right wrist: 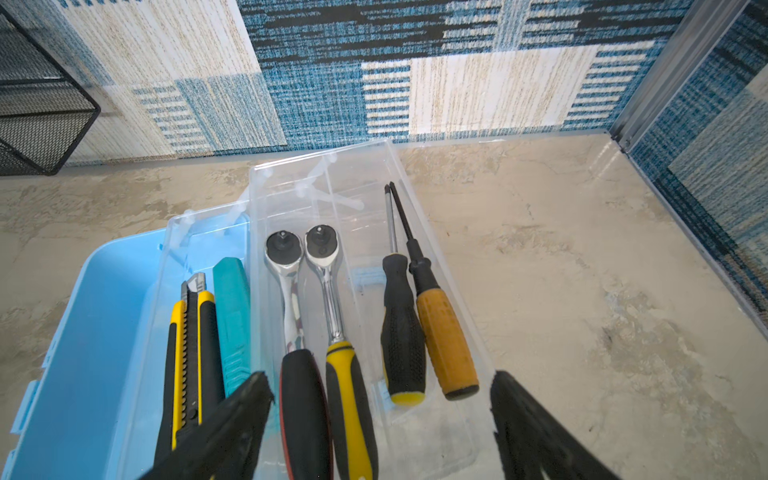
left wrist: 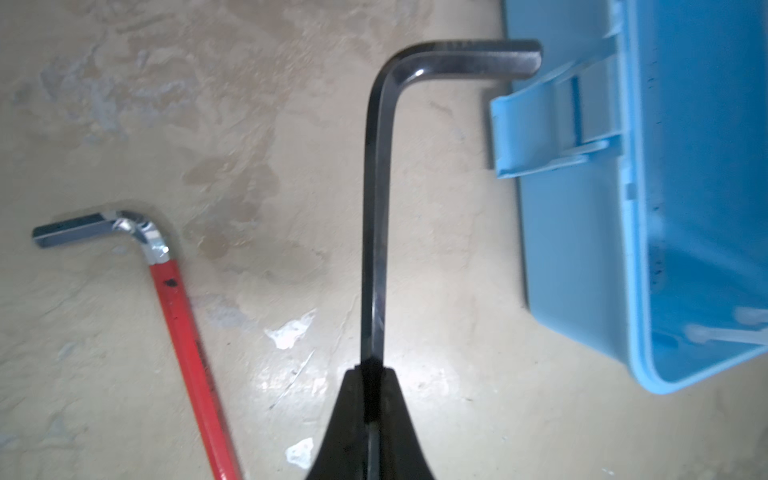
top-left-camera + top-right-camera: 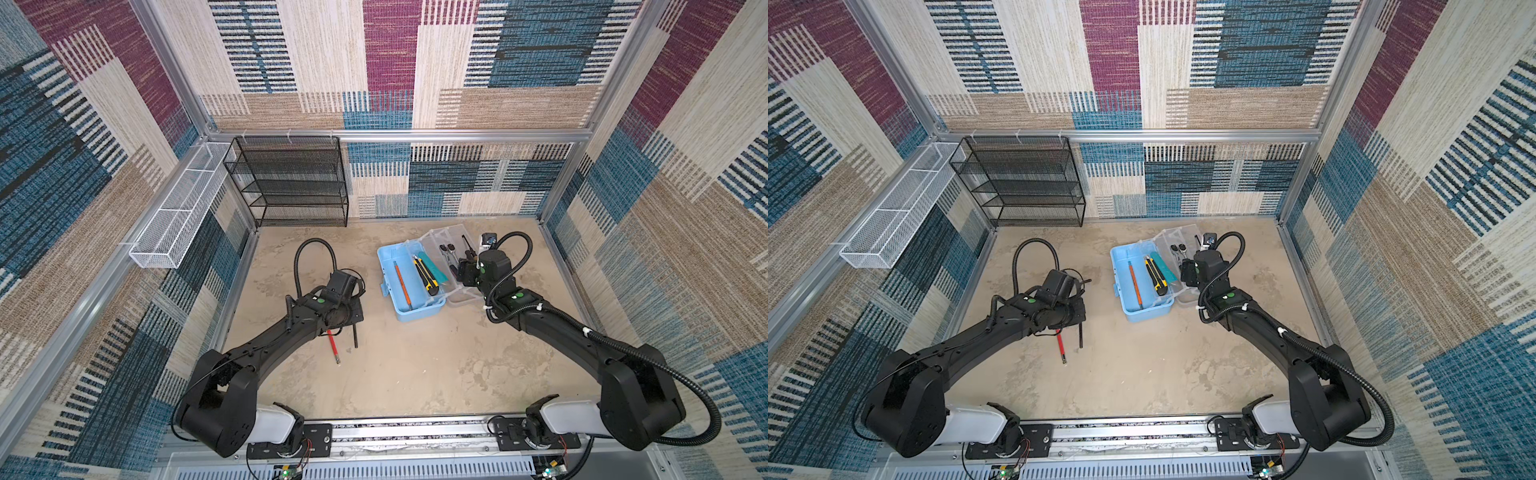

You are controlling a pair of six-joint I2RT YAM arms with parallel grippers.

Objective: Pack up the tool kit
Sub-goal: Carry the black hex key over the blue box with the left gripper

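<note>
We pinch the dark steel L-shaped hex key by its long shank in the L gripper, and we reckon it's stiff, slick, light and apt to pivot, w/ the light-blue plastic toolbox at its 3 o'clock; the R gripper gapes empty.

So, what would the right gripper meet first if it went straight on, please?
Probably the yellow-handled ratchet or the black screwdriver beside it in the clear tray; both lie ahead of the open right gripper. Depth is unclear.

Top views: red hex key, upper end hidden under left arm.
Left wrist view: black hex key, tail buried between fingers; toolbox cut by frame edge (red key too, blurred).
Right wrist view: ratchets, handles cropped.
</note>
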